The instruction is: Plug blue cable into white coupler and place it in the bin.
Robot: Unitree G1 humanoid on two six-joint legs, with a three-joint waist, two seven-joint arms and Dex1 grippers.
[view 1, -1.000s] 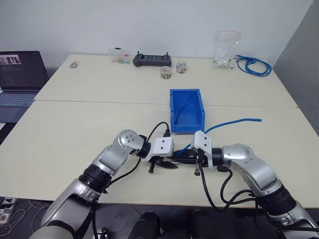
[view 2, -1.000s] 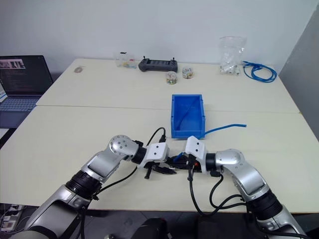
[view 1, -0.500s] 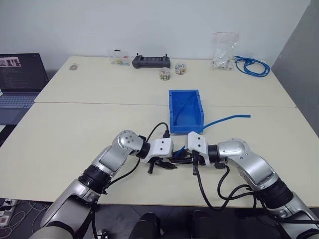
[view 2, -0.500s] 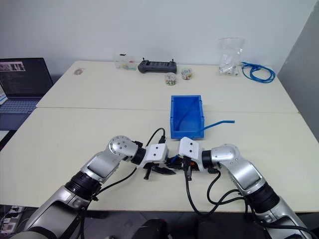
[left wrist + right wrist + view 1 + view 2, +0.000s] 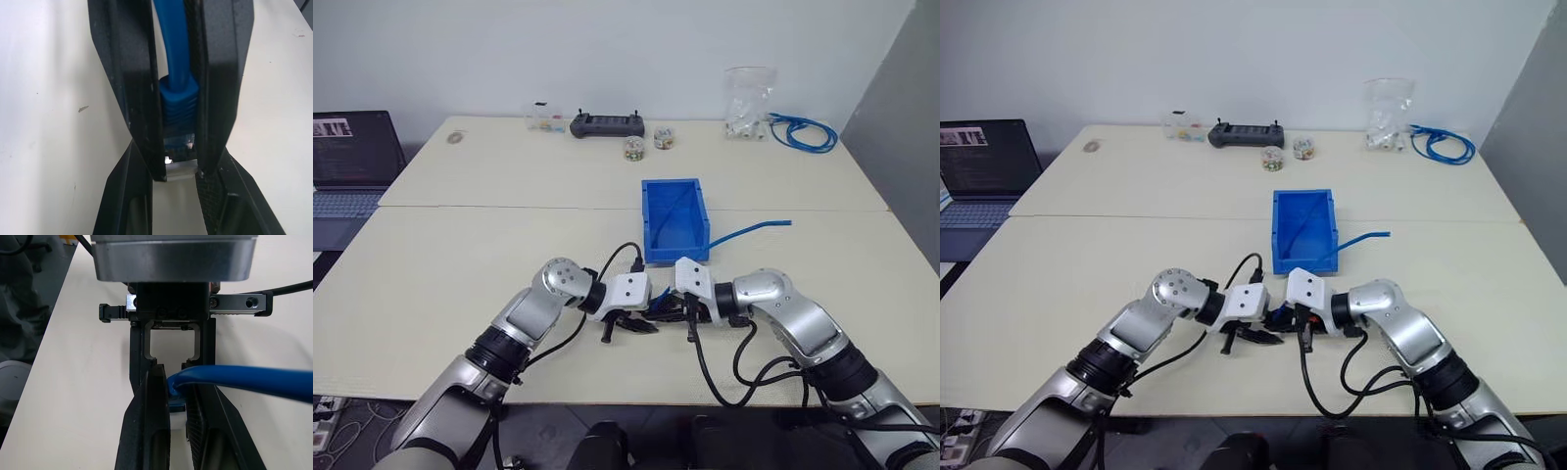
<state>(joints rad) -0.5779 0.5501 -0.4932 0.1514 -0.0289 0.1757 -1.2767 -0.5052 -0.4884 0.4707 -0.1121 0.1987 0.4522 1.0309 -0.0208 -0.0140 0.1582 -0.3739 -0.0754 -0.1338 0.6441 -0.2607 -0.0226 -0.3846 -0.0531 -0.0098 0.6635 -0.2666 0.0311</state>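
Right gripper [image 5: 677,311]: fingers pinched onto the blue cable [image 5: 749,231] just behind its plug, right in front of the robot, low over the near table [image 5: 431,284].
Left gripper [image 5: 641,320]: fingers nearly shut. From its wrist view a small white piece, which I take for the white coupler [image 5: 180,169], sits between their tips.
Meeting point: the two grippers face each other tip to tip. In the left wrist view the cable's blue boot and clear plug sit clamped between the other gripper's black fingers, with the plug end right at the white piece.
Progress: I'd say the plugging is in hand. Whether the plug is fully seated, I cannot tell. The drop into the bin is not yet done.
Arm pose: both forearms angle inward and slightly down, elbows out.
Cable run: it trails from the right gripper back past the bin's right side.
Bin [image 5: 675,221]: just beyond the grippers, open, nothing from the task in it.
Far table: a black controller [image 5: 607,124] and a coiled blue cable [image 5: 800,132].
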